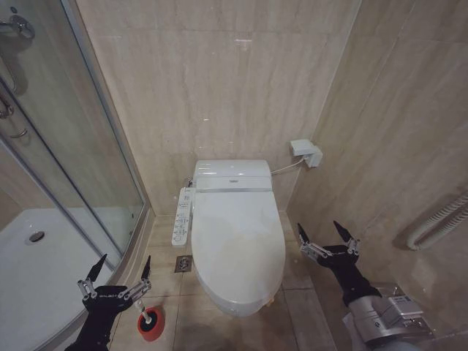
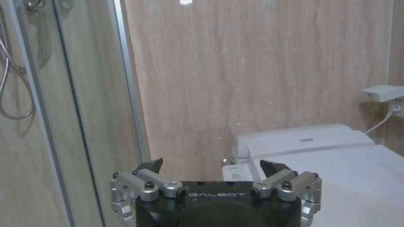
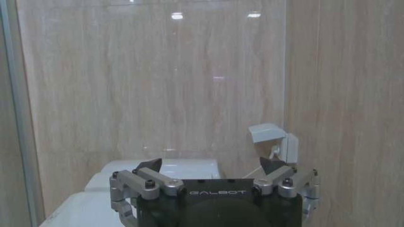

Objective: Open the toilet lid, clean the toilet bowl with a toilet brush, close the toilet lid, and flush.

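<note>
Nearest, left gripper (image 1: 117, 272) hangs spread and empty, its arm cut off by the frame edge. Toilet brush (image 1: 150, 322) stands just beside it in its red cup, handle partly hidden behind a finger. Right gripper (image 1: 327, 237) also splayed, empty, betw. bowl and side wall. Toilet lid (image 1: 238, 245) lies shut over toilet bowl (image 1: 235, 306); button panel (image 1: 182, 216) on its left, w/ open floor either side.

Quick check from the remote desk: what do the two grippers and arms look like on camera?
Both match: the left gripper and right gripper have thin, pointed black fingers on silver, bolted metal linkages, mounted on black wrist housings lettered GALBOT in white. The right arm ends in a silver-grey joint section.
</note>
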You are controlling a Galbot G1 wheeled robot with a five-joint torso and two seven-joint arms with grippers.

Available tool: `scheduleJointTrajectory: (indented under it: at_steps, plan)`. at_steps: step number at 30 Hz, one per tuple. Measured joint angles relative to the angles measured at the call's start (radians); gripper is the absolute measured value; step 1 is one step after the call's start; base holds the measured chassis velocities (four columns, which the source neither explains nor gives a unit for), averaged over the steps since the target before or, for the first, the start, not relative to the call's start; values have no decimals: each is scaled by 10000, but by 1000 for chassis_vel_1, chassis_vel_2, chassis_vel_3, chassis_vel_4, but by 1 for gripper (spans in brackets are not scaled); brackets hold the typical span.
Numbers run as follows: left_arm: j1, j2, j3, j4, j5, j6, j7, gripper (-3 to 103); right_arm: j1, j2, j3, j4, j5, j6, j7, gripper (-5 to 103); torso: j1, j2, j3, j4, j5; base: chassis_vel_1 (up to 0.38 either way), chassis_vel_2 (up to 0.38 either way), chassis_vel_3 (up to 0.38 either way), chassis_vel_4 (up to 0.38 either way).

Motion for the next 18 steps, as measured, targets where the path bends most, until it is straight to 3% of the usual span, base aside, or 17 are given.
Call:
scheduleJointTrajectory:
  at_steps: [3,7,9,18]
  plan:
    - [-493,-347,-248,36,-141,455,354,100,0,0,0,1,0,0,0,100,0,0,0,1,1,0,0,0,0]
    - [-2086,-1469,-1067,183,-626,1963,1533,100,0,0,0,0,0,0,0,100,0,0,0,-1,0,0,0,0,0]
    - [-2370,-1662,-1206,210,-713,2232,1742,100,0,0,1,1,0,0,0,100,1,-1,1,-3,-1,0,0,0,0]
    - [-2543,-1803,-1302,248,-771,2306,1914,100,0,0,0,0,0,0,0,100,0,-1,0,0,0,0,0,0,0]
